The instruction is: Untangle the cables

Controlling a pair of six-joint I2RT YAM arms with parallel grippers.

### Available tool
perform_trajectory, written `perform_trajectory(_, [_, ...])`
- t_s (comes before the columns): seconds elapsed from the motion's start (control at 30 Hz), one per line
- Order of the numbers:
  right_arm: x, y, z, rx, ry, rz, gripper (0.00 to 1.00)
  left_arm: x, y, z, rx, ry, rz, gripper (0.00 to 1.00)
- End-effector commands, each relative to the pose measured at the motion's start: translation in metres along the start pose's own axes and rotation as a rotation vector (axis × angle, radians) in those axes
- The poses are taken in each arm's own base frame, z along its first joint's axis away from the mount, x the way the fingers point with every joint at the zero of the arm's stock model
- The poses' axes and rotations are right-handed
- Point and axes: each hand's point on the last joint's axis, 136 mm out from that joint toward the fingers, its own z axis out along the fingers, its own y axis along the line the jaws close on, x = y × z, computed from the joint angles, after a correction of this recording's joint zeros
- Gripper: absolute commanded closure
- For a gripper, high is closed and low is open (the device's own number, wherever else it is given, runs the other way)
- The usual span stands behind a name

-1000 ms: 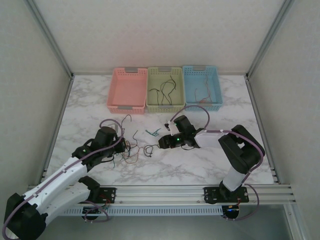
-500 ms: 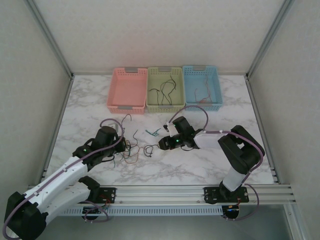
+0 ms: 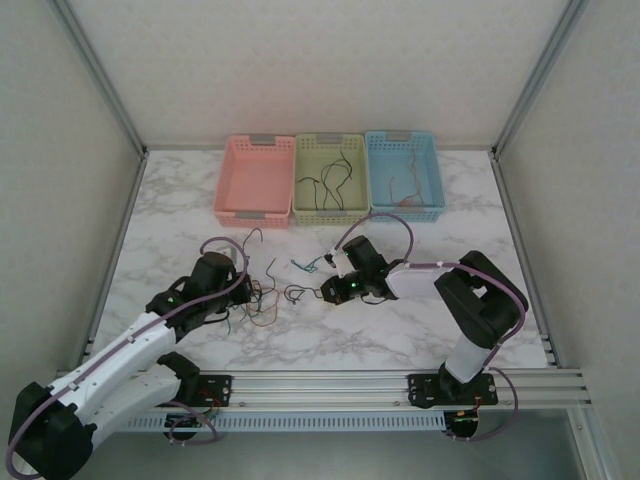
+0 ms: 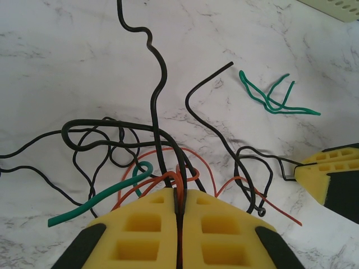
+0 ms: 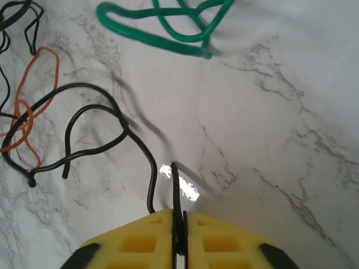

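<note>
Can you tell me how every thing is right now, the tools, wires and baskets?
left tool: shut on wire clump
right tool: shut on black wire
wire clump: tangled
green wire: lying loose, untouched
pink basket: empty
green basket: holds dark wires
blue basket: holds reddish wire

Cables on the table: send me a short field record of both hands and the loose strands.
left hand: shut on the black, orange and green clump
right hand: shut on a black wire looping toward the clump
folded green wire: loose on the table, apart from both hands
baskets: wires lie in the yellow basket and the blue basket
</note>
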Motion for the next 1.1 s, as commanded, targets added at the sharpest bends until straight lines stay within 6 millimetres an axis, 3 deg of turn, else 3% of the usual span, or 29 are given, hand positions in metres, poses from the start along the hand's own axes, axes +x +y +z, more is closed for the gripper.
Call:
perform_trajectory(0.0, [0.004,0.001,-0.007,0.025,0.006,-0.022,0.95,-0.004,0.004,0.000,-0.013,-0.025,-0.010,0.95])
perform_trajectory(0.07, [0.002,0.006,-0.017,0.028,-0.001,-0.059,1.00,-0.004,0.004,-0.001,-0.016,-0.024,-0.009,0.92])
perform_trajectory(0.17, [-0.002,0.009,-0.031,0.056,-0.020,-0.104,1.00,-0.004,0.005,-0.002,-0.018,-0.025,-0.004,0.90])
perform_trajectory(0.23, [-0.005,0.011,-0.041,0.075,-0.024,-0.116,1.00,-0.005,0.006,-0.002,-0.025,-0.026,-0.005,0.80])
perform_trajectory(0.33, [-0.008,0.013,-0.062,0.128,-0.019,-0.152,1.00,-0.004,0.006,-0.001,-0.027,-0.023,-0.001,0.78])
perform_trajectory(0.5, [-0.023,-0.019,-0.095,0.418,-0.001,-0.151,1.00,-0.006,0.006,0.000,-0.029,-0.024,0.002,0.76])
perform_trajectory(0.57, [-0.032,-0.019,-0.108,0.459,-0.038,-0.164,1.00,-0.006,0.005,0.000,-0.026,-0.023,0.004,0.76])
perform_trajectory(0.7, [-0.049,0.005,-0.126,0.378,-0.181,-0.197,1.00,-0.008,-0.003,-0.003,0.007,-0.021,0.006,0.76])
perform_trajectory(0.8, [-0.062,0.025,-0.142,0.309,-0.300,-0.214,1.00,-0.013,-0.023,-0.013,0.112,-0.029,0.001,0.75])
perform_trajectory(1.03, [-0.093,0.071,-0.181,0.160,-0.495,-0.224,1.00,-0.033,-0.087,-0.063,0.427,-0.068,0.045,0.57])
perform_trajectory(1.07, [-0.094,0.087,-0.184,0.115,-0.510,-0.238,1.00,-0.036,-0.095,-0.071,0.464,-0.072,0.058,0.55])
